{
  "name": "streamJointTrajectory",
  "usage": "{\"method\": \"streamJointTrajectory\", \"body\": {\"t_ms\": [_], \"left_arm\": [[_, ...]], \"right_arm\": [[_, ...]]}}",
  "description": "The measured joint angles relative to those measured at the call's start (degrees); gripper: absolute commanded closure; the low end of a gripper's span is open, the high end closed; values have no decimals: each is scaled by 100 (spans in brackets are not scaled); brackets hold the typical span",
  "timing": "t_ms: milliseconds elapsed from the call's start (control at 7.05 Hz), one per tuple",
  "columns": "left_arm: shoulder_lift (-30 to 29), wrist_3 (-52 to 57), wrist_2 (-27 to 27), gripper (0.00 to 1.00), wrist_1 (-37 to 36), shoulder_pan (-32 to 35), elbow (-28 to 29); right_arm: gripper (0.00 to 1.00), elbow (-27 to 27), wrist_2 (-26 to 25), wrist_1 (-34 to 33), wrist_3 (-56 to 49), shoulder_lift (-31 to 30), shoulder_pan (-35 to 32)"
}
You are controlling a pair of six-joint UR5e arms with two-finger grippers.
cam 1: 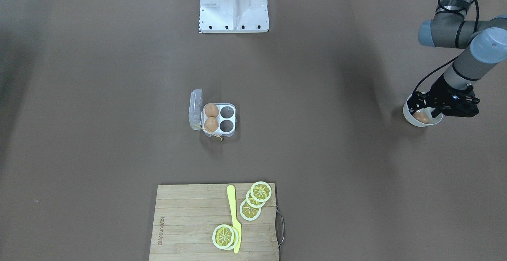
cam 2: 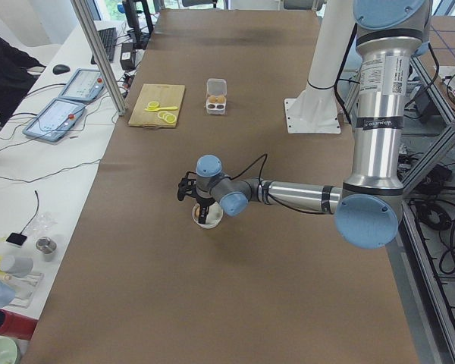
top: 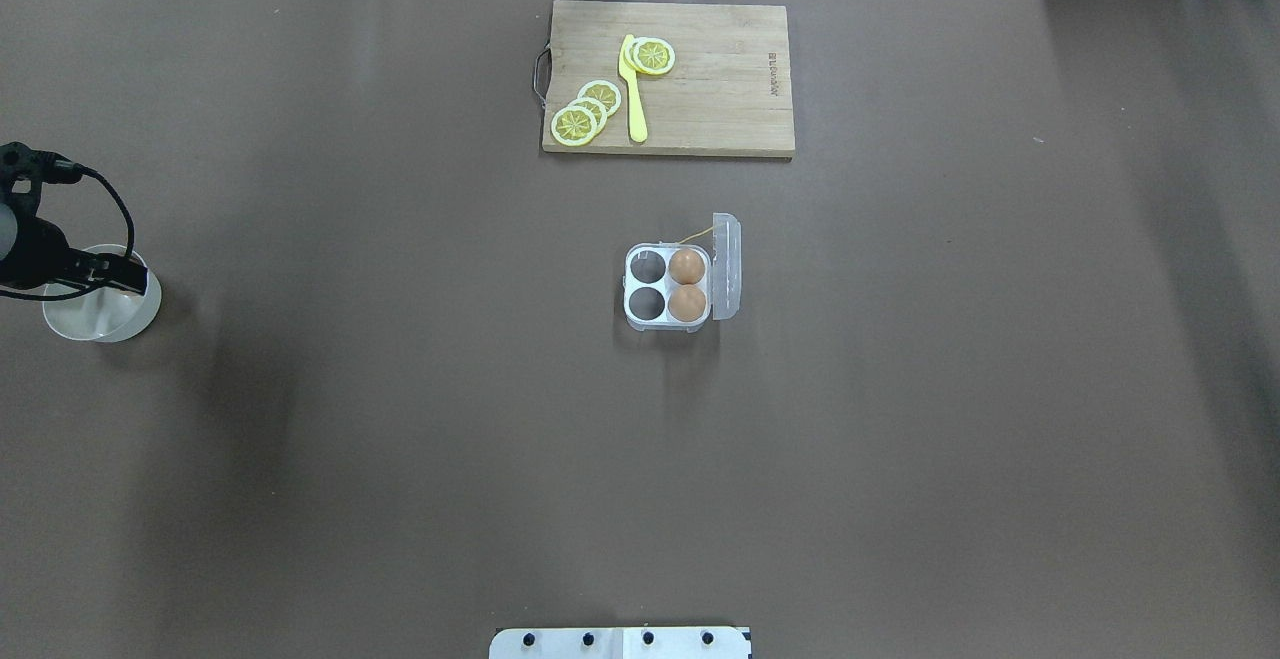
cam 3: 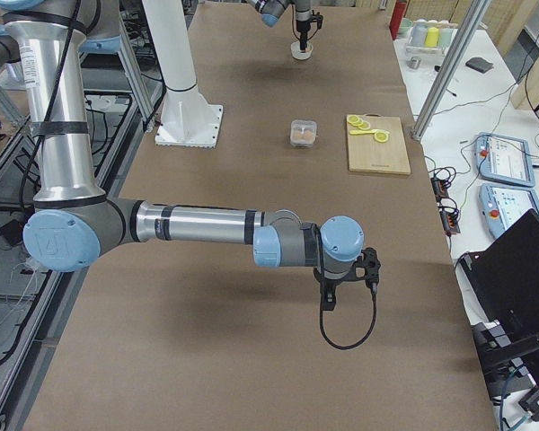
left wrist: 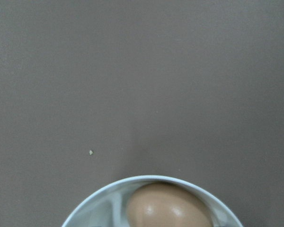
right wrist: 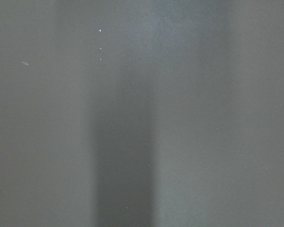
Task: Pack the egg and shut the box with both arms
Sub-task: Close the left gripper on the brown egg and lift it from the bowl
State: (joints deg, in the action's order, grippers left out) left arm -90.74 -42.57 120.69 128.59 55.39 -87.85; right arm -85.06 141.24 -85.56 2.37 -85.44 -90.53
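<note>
Left claw point(cam 1: 419, 104) low over the cream bowl point(cam 1: 412, 122), spread wide, grip unconfirmed. Inside it the egg point(cam 1: 421, 117), well left of the box point(cam 1: 220, 118). Centre over it, squeeze gently, lift straight, head for an empty cell.

Robotics lab: teach pendants point(cam 2: 58, 117), aluminium frame point(cam 2: 100, 57)

You get two steep top views from opposite sides, sharing the egg box point(cam 1: 219, 118) and cutting board point(cam 1: 190, 221); two end cameras look lengthwise; your left wrist camera sits close over the bowl point(left wrist: 97, 208).
</note>
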Motion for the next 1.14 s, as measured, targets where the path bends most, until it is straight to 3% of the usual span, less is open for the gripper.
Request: {"method": "streamJointTrajectory", "body": {"t_ms": [1135], "left_arm": [[-50, 66, 7, 28, -22, 1, 34]], "right_arm": [[0, -2, 0, -5, 1, 1, 0]]}}
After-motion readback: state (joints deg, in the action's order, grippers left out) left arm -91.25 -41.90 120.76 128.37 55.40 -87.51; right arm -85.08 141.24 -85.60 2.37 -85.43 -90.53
